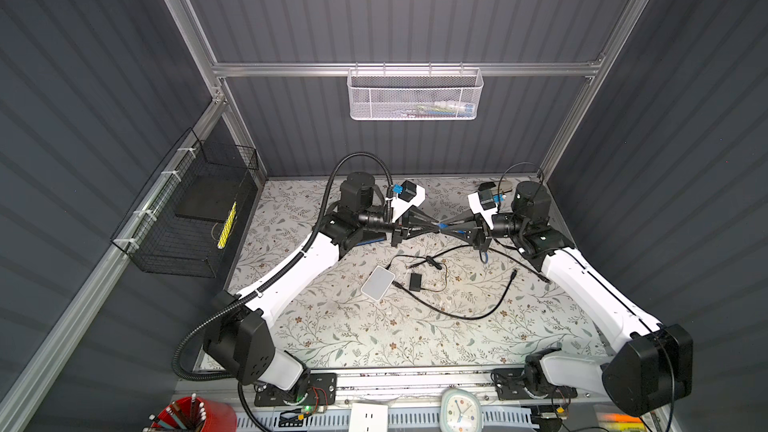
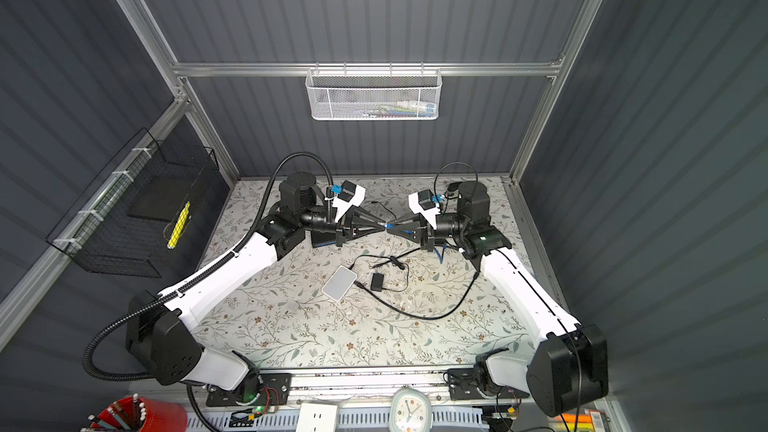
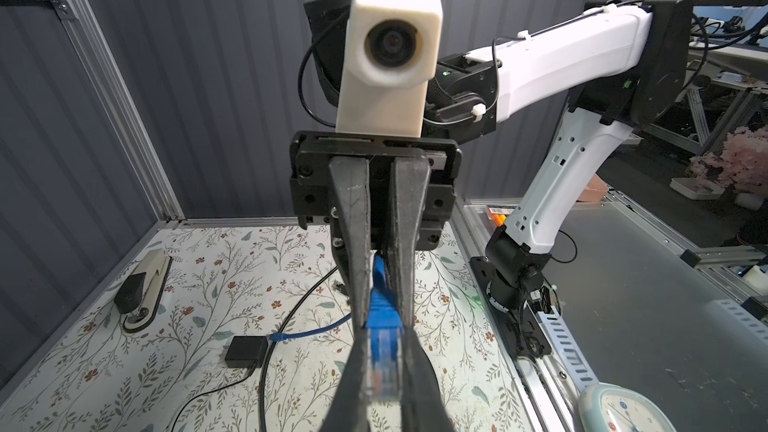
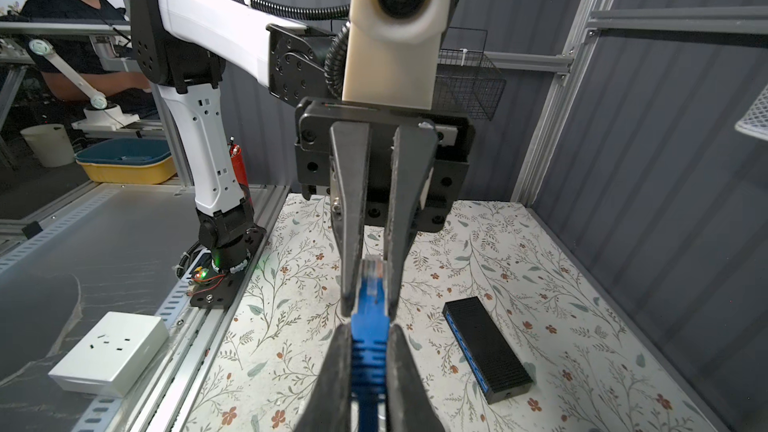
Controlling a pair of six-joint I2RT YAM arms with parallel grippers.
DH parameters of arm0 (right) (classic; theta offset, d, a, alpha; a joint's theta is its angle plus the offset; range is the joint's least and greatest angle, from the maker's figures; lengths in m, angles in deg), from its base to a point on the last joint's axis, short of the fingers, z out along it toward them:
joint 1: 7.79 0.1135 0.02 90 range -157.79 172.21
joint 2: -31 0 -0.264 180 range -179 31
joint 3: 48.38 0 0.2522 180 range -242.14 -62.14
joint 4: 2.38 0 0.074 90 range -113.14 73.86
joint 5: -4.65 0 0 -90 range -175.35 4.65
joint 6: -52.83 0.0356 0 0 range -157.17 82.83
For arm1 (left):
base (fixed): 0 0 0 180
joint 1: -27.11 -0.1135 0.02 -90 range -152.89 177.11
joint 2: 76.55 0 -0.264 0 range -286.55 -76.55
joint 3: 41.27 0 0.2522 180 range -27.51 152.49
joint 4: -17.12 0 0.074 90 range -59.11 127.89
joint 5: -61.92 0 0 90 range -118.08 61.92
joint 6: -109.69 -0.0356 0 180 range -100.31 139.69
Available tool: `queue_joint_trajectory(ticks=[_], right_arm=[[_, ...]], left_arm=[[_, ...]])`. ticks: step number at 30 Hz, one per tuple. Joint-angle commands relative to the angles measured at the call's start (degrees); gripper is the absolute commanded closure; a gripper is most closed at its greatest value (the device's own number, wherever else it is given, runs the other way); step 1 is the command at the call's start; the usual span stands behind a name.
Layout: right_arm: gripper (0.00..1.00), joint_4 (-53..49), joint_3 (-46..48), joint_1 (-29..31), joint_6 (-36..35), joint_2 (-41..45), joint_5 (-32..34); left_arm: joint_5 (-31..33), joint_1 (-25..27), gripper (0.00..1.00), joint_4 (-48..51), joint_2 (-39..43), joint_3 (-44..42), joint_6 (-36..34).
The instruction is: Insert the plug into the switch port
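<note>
Pinching the light, stiff blue plug in mid-air above the surface, the left fingers grip its brittle clear tip and the right fingers its rubbery boot, likely the safer hold. Only the right wrist view shows the switch plainly, lying flat; in both top views the left arm mostly hides it.

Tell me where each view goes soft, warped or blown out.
Left wrist view: the clear tip of the blue Ethernet plug blurs close to the lens. Right wrist view: the aluminium frame post leans from wide-angle distortion. Both top views: the white arm links wash out; shadows on the floral table are soft.
</note>
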State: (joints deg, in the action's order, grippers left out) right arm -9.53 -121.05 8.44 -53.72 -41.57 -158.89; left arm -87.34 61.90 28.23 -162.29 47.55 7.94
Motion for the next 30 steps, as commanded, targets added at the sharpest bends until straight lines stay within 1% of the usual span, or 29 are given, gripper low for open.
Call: queue_joint_trajectory(ticks=[1, 3, 8, 10, 11, 13, 15, 16, 17, 18, 20, 22, 24, 25, 27, 29, 30], right_arm=[[0.95, -0.31, -0.85, 0.38, -0.02, 0.55, -1.29], [0.96, -0.3, -0.83, 0.38, -0.01, 0.69, -1.11], [0.97, -2.89, -0.76, 0.06, -2.12, 1.32, 0.25], [0.97, -4.26, -0.85, -0.36, -2.21, 1.44, 0.7], [0.97, -5.41, -0.85, -0.69, -2.42, 1.62, 1.15], [0.97, -10.34, -1.29, -1.24, -5.18, 2.5, 3.09], [0.97, -16.0, -1.58, -1.51, -9.77, 4.48, 7.74], [0.97, -17.89, -1.33, -1.62, -11.04, 5.82, 10.8], [0.97, -18.79, -0.73, -1.77, -11.88, 7.14, 13.0], [0.97, -19.16, 0.03, -1.89, -12.38, 8.03, 14.65], [0.97, -19.51, 1.76, -1.82, -13.13, 11.23, 17.31], [0.97, -20.58, 2.53, -1.65, -13.59, 13.39, 18.89], [0.96, -21.37, 3.75, -1.42, -13.19, 15.47, 21.96], [0.96, -22.1, 4.45, -1.46, -12.64, 16.23, 23.97], [0.96, -23.08, 6.09, -1.46, -11.54, 17.21, 25.85], [0.96, -21.42, 8.44, -1.46, -7.81, 18.67, 26.81], [0.96, -20.0, 10.04, -1.44, -5.96, 19.62, 27.03]], left_arm=[[-0.66, 0.02, 0.91, -0.81, 0.28, -0.89, 0.5], [-0.49, 0.02, 0.87, -0.62, 0.39, -0.89, 0.59], [0.38, 0.02, 0.48, 0.21, 1.33, -0.89, 0.18], [1.71, -0.28, 0.37, 1.07, 2.58, -1.15, -0.64], [2.9, -0.8, 0.35, 1.16, 3.61, -1.72, -0.77], [7.01, -2.77, 0.3, 0.73, 6.52, -3.3, 0.35], [11.26, -5.65, 0.29, -3.2, 10.43, -6.81, 4.07], [15.95, -6.87, 0.26, -4.96, 12.74, -9.12, 7.3], [21.85, -7.44, 0.18, -5.45, 14.66, -11.65, 10.47], [25.98, -7.7, 0.12, -5.15, 16.3, -13.27, 12.58], [31.58, -7.85, 0.11, -2.84, 18.72, -16.98, 15.0], [34.81, -7.98, 0.1, -0.89, 20.19, -20.45, 18.33], [38.01, -7.98, 0.09, 1.53, 21.19, -24.42, 23.02], [39.44, -7.98, 0.08, 4.25, 21.32, -25.96, 24.54], [43.68, -7.98, 0.07, 9.06, 21.45, -28.49, 27.57], [43.38, -7.83, 0.06, 8.33, 21.74, -32.56, 27.99], [43.13, -7.8, 0.05, 6.23, 22.2, -35.09, 28.6]])
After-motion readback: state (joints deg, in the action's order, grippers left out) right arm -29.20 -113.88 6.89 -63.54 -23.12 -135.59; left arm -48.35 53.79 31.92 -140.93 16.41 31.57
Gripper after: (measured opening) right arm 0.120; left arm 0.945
